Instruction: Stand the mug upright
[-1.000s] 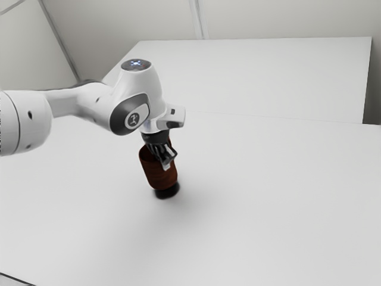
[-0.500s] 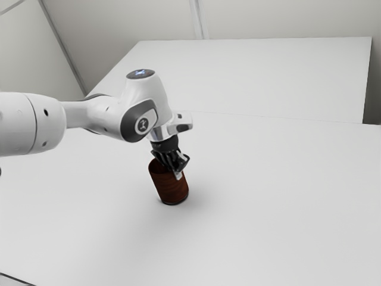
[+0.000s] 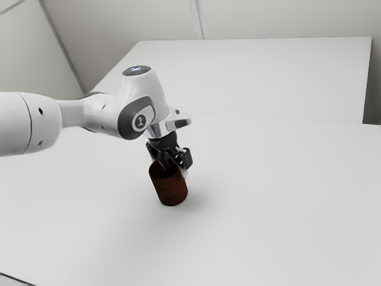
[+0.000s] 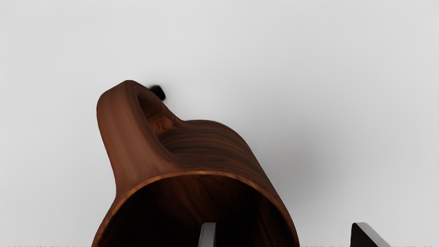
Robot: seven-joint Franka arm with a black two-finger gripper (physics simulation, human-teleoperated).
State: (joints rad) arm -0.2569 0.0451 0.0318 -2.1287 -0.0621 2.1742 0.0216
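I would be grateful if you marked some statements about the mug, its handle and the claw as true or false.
1. The mug has its opening facing upward. True.
2. The claw is shut on the handle. False: it is open, its fingers apart and both away from the handle.
3. In the wrist view, one finger shows within the mug's opening and the other outside it. True.
4. The mug is plain white. False: it is brown, with a wood grain.
5. The table is pale. True.
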